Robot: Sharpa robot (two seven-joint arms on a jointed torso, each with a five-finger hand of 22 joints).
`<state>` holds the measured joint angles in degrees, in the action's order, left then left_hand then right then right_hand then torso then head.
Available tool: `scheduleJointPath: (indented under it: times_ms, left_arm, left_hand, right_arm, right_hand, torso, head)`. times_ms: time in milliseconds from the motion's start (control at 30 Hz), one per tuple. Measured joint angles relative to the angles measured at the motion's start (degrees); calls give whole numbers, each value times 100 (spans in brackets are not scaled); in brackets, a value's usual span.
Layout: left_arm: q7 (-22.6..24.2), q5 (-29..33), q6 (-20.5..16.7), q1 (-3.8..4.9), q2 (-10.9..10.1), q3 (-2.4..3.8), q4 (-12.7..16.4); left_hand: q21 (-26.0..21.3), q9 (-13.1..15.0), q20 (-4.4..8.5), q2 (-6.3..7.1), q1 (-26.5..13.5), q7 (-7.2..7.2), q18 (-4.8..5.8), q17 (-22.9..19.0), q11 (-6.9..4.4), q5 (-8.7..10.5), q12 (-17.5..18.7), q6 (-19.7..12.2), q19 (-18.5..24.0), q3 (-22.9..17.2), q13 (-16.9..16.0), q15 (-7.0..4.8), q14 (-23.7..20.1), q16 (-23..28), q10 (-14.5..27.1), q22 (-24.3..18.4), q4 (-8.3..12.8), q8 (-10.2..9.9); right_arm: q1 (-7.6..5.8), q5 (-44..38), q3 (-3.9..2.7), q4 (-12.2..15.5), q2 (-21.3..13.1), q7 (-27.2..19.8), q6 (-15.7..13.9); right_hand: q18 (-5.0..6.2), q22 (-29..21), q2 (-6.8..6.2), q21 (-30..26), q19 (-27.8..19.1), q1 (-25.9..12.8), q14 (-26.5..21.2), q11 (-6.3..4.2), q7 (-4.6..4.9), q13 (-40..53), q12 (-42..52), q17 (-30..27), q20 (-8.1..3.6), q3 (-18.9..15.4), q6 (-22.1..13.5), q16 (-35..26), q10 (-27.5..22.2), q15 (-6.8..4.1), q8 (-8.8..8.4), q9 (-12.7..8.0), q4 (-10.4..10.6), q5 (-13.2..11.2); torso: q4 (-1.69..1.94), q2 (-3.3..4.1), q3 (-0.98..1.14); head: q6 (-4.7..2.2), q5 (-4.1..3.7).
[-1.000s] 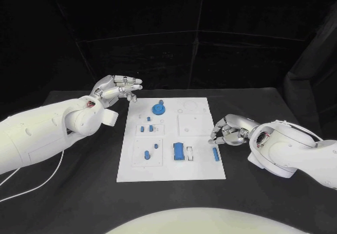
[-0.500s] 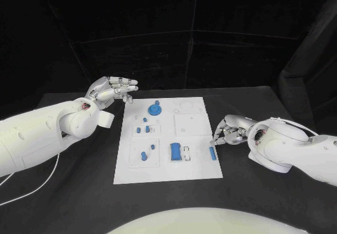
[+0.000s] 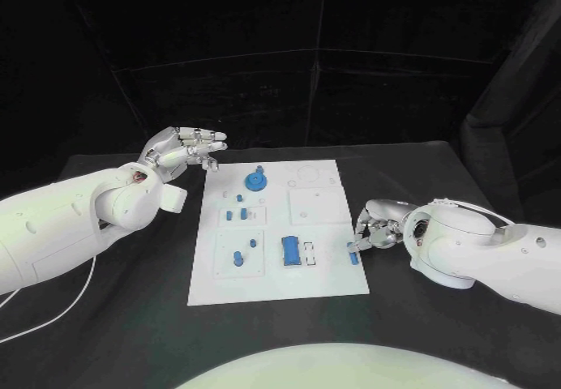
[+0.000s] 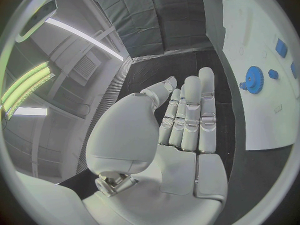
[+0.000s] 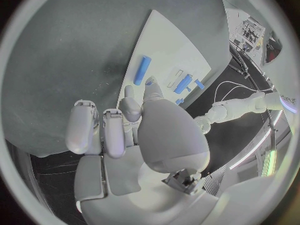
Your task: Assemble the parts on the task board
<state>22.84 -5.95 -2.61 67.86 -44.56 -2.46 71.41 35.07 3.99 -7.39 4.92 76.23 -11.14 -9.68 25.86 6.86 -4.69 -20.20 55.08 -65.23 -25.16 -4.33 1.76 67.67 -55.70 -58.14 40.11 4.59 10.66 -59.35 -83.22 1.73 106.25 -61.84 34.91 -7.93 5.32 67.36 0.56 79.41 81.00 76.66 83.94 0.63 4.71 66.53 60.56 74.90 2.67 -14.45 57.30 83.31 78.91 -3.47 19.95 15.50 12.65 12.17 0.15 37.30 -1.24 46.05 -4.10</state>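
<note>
Right hand, fingers curled in and holding nothing so far as we see, sits just beside the blue bar at the task board right edge; bar's long axis runs front-to-back; left hand well apart.

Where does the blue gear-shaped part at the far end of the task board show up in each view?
Head view: the blue gear-shaped part sits at the board's far end, near the left hand.
Left wrist view: the same gear lies on the white board, to the right of the fingertips.
Right wrist view: I cannot pick it out.
Shared landmark: the white task board.
</note>
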Motion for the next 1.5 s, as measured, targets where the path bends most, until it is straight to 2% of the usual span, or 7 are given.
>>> scheduleJointPath:
  times_ms: [467, 967, 1100, 1233, 1367, 1433, 1500]
  left_arm:
    - [-2, 0, 0, -3, -7, -1, 0]
    - [-4, 0, 1, -4, -14, -1, 2]
    - [-5, 0, 1, -4, -15, -1, 4]
    - [-7, 0, 1, -5, -21, -1, 4]
    - [-11, 0, 1, -5, -25, -1, 5]
    - [-13, 0, 2, -5, -26, -1, 5]
    - [-16, 0, 2, -5, -26, -1, 5]
  left_hand:
    - [0, 0, 0, 0, 0, 0, 0, 0, 0, 0, 0, 0, 0, 0, 0, 0, 0, 0, 0, 0, 0, 0]
    - [0, 0, 0, 0, 0, 0, 0, 1, 0, 0, 0, 0, 0, 0, 0, 0, 0, 0, 0, 1, 0, 0]
    - [-5, 0, 0, 0, 0, 0, 0, -3, 0, 0, -1, 0, 0, 9, 0, 0, 0, 0, 0, -1, 9, 29]
    - [-23, 0, 0, 0, 0, 0, 0, -12, 0, 0, -22, 0, 0, 16, 0, 0, 0, 0, 0, -7, 16, 33]
    - [-24, 0, 20, 0, 0, 0, -1, -22, 0, 0, -44, 0, 20, 16, 0, -21, -21, 0, 0, -7, 16, 32]
    - [-23, 0, 20, -27, 27, 0, -1, -26, -20, 0, -44, 0, 20, -2, 0, -21, -21, 0, 20, -7, 34, 58]
    - [-23, 0, 20, -27, 27, 0, -1, -30, -21, -20, -44, 0, 20, -7, 0, -21, -21, 0, 21, -7, 42, 66]
  right_arm:
    - [81, -143, -4, -27, 154, 115, 389]
    - [132, -695, -39, -161, 443, 149, 439]
    - [133, -852, -55, -167, 495, 150, 476]
    - [132, -921, -56, -156, 507, 152, 489]
    - [132, -839, -59, -99, 472, 160, 463]
    - [130, -740, -61, -59, 440, 165, 425]
    - [130, -596, -61, -17, 392, 176, 359]
  right_hand:
    - [0, 0, -4, 0, 0, 10, 0, -22, -2, -13, -24, 4, 0, -22, 40, 0, -22, 0, 1, 33, -10, 0]
    - [0, -38, 209, -27, -21, 605, 0, -42, 2, -30, -117, 3, -21, 170, 73, -24, -43, 0, -104, 96, -359, 108]
    - [0, -58, 277, -48, -21, 908, 2, -45, 41, -66, -217, 3, -21, 411, -10, -52, -127, 1, -237, 98, -579, 407]
    - [0, -64, 256, -48, -21, 954, 15, -53, 45, -152, -311, 3, -21, 712, -41, -52, -176, -8, -332, 98, -624, 414]
    - [0, -64, 181, -48, -21, 1030, 23, -31, 74, -178, -349, 2, -21, 1138, -14, -52, -197, 1, -517, 73, -532, 1003]
    - [-1, -64, 120, -48, -21, 1086, 32, -21, 106, -159, -366, 2, -21, 1456, 7, -52, -207, 11, -583, -171, -356, 1250]
    - [-1, -64, 12, -48, -21, 1012, 32, -21, 104, -159, -378, 2, -21, 1721, 42, -73, -207, 11, -618, -245, -256, 1293]
  torso:
    - [5, -5, -6]
    - [10, -9, -8]
    - [10, -9, -8]
    - [9, -9, -8]
    - [10, -9, -5]
    - [9, -9, -4]
    - [9, -9, -4]
  head:
    - [24, -13]
    - [10, 10]
    - [9, 15]
    - [12, 27]
    - [13, 35]
    - [13, 39]
    - [13, 41]
